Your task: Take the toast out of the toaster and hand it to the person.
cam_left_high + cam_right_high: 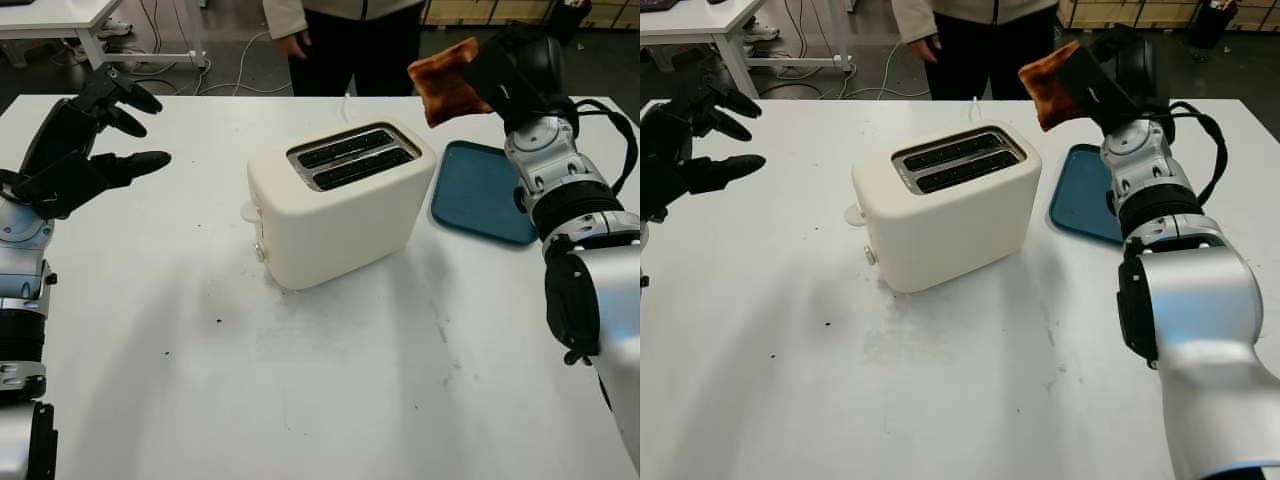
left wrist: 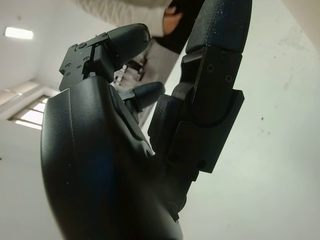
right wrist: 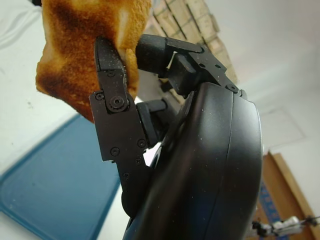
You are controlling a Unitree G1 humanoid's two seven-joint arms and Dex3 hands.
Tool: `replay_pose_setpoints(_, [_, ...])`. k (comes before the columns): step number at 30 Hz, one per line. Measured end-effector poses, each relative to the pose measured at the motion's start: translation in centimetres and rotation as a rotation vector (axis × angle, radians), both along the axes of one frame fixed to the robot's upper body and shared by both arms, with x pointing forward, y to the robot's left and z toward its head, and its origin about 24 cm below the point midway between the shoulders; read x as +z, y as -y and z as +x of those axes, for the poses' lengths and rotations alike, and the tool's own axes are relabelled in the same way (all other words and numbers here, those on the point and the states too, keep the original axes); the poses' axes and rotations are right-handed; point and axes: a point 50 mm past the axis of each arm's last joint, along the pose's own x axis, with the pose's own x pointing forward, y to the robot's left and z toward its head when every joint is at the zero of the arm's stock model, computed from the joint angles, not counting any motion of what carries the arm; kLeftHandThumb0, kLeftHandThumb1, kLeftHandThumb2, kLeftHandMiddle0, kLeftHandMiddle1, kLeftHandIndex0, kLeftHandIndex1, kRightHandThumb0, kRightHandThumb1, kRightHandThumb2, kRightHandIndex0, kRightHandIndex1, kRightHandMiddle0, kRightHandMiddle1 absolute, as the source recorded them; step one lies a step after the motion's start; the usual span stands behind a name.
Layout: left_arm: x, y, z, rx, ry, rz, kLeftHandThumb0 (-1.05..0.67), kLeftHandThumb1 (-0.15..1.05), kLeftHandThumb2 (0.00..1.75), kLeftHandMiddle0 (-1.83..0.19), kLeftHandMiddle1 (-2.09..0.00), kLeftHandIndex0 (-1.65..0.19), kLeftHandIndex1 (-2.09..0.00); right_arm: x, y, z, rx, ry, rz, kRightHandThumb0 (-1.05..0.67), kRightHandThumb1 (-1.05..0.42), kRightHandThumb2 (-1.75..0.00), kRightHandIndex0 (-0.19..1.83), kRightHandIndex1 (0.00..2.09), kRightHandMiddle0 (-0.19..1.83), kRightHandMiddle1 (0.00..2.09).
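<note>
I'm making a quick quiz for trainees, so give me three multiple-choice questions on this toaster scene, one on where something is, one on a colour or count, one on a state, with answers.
1. Where is the toast?
A. In a toaster slot
B. Held up in the right robot hand
C. Lying on the tray

2. What colour is the tray?
A. Blue
B. Red
C. White

3. What state are the slots of the toaster in?
A. Both hold bread
B. One holds bread
C. Both empty

Answers:
1 B, its fingers clamp the browned slice above the table's far right.
2 A, it lies blue beside the toaster.
3 C, both slots show dark and bare.

The left robot hand is open, raised over the table's left.
</note>
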Motion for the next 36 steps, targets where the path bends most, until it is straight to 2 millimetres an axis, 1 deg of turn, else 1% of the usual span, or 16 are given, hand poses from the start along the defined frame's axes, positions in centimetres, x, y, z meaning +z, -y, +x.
replay_pose_setpoints(1, [-0.02, -0.01, 0.00, 0.000, 0.000, 0.000, -1.05, 0.92, 0.16, 0.00, -1.62, 0.00, -1.51, 0.00, -0.01, 0.00, 0.000, 0.000, -0.002, -0.38, -0.92, -0.16, 0.78, 1.74, 0.68, 1.41])
replay_pose_setpoints(2, [-0.04, -0.02, 0.01, 0.000, -0.001, 0.000, -1.05, 0.92, 0.16, 0.00, -1.62, 0.00, -1.51, 0.00, -0.02, 0.00, 0.000, 0.000, -0.005, -0.37, -0.92, -0.16, 0.80, 1.74, 0.64, 1.50])
replay_pose_setpoints(3, [-0.08, -0.04, 0.01, 0.001, -0.003, -0.001, -1.05, 0.92, 0.15, 0.00, -1.62, 0.00, -1.51, 0.01, -0.03, 0.00, 0.000, 0.001, -0.006, -0.34, -0.92, -0.16, 0.80, 1.75, 0.64, 1.39])
replay_pose_setpoints(5, [-0.14, -0.09, 0.03, 0.003, -0.005, -0.002, -1.05, 0.92, 0.15, 0.00, -1.62, 0.00, -1.51, 0.07, -0.07, 0.00, 0.005, 0.006, -0.006, -0.32, -0.92, -0.15, 0.84, 1.75, 0.62, 1.59])
replay_pose_setpoints(6, [-0.16, -0.10, 0.03, 0.003, -0.006, -0.002, -1.05, 0.92, 0.15, 0.00, -1.62, 0.00, -1.51, 0.12, -0.11, 0.00, 0.010, 0.011, -0.006, -0.33, -0.92, -0.15, 0.84, 1.75, 0.65, 1.61])
replay_pose_setpoints(8, [-0.19, -0.11, 0.03, 0.004, -0.007, -0.003, -1.05, 0.92, 0.15, 0.00, -1.62, 0.00, -1.51, 0.15, -0.13, 0.01, 0.013, 0.014, -0.006, -0.35, -0.92, -0.17, 0.83, 1.75, 0.71, 1.56])
replay_pose_setpoints(10, [-0.18, -0.10, 0.03, 0.003, -0.005, -0.002, -1.05, 0.92, 0.15, 0.00, -1.63, 0.00, -1.51, 0.15, -0.14, 0.01, 0.013, 0.014, -0.006, -0.37, -0.92, -0.16, 0.82, 1.63, 0.79, 1.29])
replay_pose_setpoints(12, [-0.17, -0.10, 0.02, 0.002, -0.004, -0.001, -1.05, 0.92, 0.15, 0.00, -1.63, 0.00, -1.51, 0.15, -0.14, 0.01, 0.012, 0.015, -0.006, -0.36, -0.92, -0.14, 0.84, 1.56, 0.82, 1.20])
replay_pose_setpoints(14, [-0.18, -0.10, 0.02, 0.002, -0.004, -0.001, -1.05, 0.92, 0.15, 0.00, -1.63, 0.00, -1.52, 0.14, -0.16, 0.01, 0.013, 0.014, -0.006, -0.37, -0.92, -0.16, 0.85, 1.71, 0.77, 1.45])
replay_pose_setpoints(19, [-0.24, -0.11, -0.01, 0.003, -0.006, -0.001, -1.05, 0.92, 0.15, 0.00, -1.63, 0.00, -1.52, 0.21, -0.27, 0.01, 0.019, 0.022, -0.014, -0.32, -0.92, -0.16, 0.91, 1.74, 0.72, 1.72])
replay_pose_setpoints(21, [-0.24, -0.12, 0.00, 0.005, -0.005, -0.001, -1.05, 0.92, 0.15, 0.00, -1.64, 0.00, -1.53, 0.29, -0.37, 0.02, 0.027, 0.031, -0.019, -0.33, -0.92, -0.18, 0.90, 1.75, 0.73, 1.70])
replay_pose_setpoints(23, [-0.23, -0.12, -0.01, 0.005, -0.004, -0.001, -1.05, 0.92, 0.16, 0.00, -1.63, 0.00, -1.52, 0.29, -0.38, 0.02, 0.027, 0.030, -0.020, -0.33, -0.92, -0.17, 0.87, 1.70, 0.76, 1.50])
replay_pose_setpoints(26, [-0.23, -0.13, 0.00, 0.007, -0.004, -0.002, -1.05, 0.92, 0.16, 0.00, -1.63, 0.00, -1.52, 0.28, -0.43, 0.02, 0.028, 0.030, -0.028, -0.32, -0.92, -0.15, 0.88, 1.70, 0.67, 1.34])
replay_pose_setpoints(27, [-0.23, -0.14, 0.00, 0.007, -0.003, -0.002, -1.05, 0.92, 0.16, 0.00, -1.63, 0.00, -1.52, 0.29, -0.44, 0.02, 0.027, 0.032, -0.029, -0.30, -0.92, -0.15, 0.92, 1.73, 0.67, 1.54])
replay_pose_setpoints(29, [-0.23, -0.14, 0.00, 0.007, -0.003, -0.002, -1.05, 0.92, 0.16, 0.00, -1.63, 0.00, -1.52, 0.31, -0.49, 0.03, 0.030, 0.035, -0.031, -0.33, -0.92, -0.16, 0.92, 1.74, 0.72, 1.66])
replay_pose_setpoints(36, [-0.23, -0.14, -0.01, 0.007, -0.003, -0.004, -1.05, 0.92, 0.14, 0.00, -1.63, 0.00, -1.53, 0.30, -0.58, 0.03, 0.029, 0.037, -0.035, -0.34, -0.92, -0.18, 0.94, 1.75, 0.76, 1.72])
